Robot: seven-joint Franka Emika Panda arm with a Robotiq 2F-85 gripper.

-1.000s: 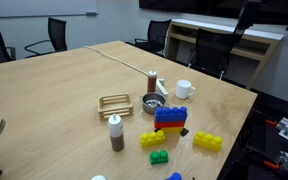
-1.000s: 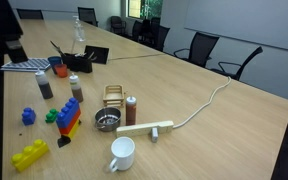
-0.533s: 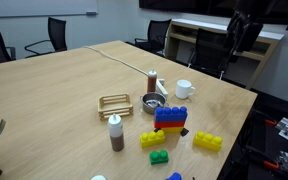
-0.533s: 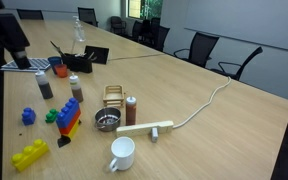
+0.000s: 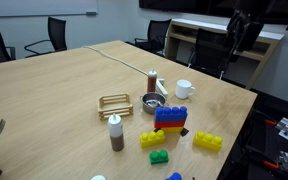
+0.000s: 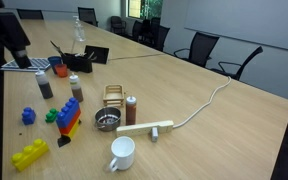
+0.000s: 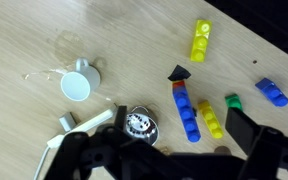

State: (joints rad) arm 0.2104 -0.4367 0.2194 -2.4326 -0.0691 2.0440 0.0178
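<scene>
jaws hang wide and empty, high above the tabletop (image 7: 134,30). nothing is picked up yet: the metal strainer (image 7: 137,123) and block stack (image 7: 187,115) lie untouched below, between them, white cup (image 7: 80,85) further off.

Both exterior views face the table (image 5: 64,85) from opposite ends; the wrist view looks down from high above, all sharing the white mug (image 7: 81,82).

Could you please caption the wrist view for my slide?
Open jaws above a white mug, strainer and toy bricks.
</scene>
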